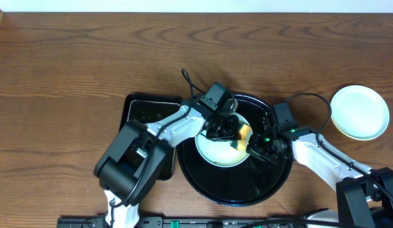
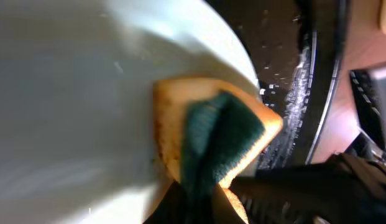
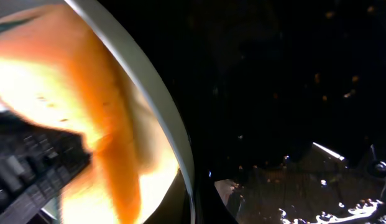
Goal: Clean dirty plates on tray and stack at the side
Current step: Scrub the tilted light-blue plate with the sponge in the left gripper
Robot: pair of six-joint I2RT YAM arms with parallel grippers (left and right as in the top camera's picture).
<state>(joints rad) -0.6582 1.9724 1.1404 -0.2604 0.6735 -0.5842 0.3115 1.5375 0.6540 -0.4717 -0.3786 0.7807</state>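
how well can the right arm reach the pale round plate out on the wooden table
Probably not yet: the right gripper looks shut on the other pale plate, in the glossy black round tray; otherwise nothing blocks the table plate.

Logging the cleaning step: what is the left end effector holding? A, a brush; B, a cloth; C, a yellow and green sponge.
C: the left end effector grips a yellow sponge with a green pad, pressed against the plate.

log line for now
left gripper shut on sponge | on plate in tray | right gripper shut at rim | second plate aside
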